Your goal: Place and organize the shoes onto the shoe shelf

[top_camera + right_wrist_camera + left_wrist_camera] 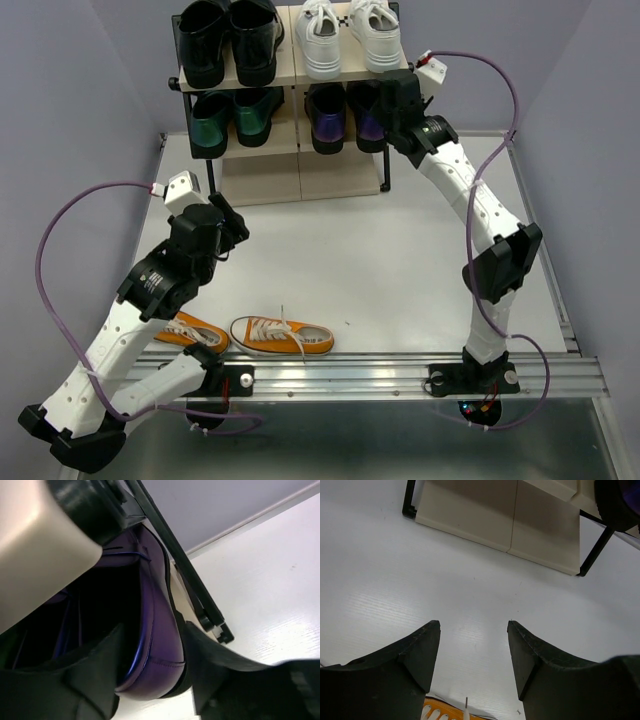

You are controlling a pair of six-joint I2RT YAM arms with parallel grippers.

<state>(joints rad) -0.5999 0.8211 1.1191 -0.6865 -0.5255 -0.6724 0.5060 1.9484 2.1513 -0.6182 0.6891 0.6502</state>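
The shoe shelf [262,178] stands at the back. The white sneakers [347,36] sit on its top tier at the right. The purple loafers [327,120] sit on the middle tier at the right. My right gripper [392,122] is at the right loafer [161,630]. It [153,626] is open, one finger inside the heel and one outside. The orange sneakers lie near the front edge, one [282,336] in full view, the other [190,330] partly under my left arm. My left gripper [232,222] is open and empty above the table [474,622]. An orange sneaker [440,712] shows below it.
A shiny black pair [228,40] sits on the top tier at the left, and a metallic green pair [230,118] below it. The bottom tier [520,520] holds no shoes. The shelf's black frame leg [200,600] is close to my right gripper.
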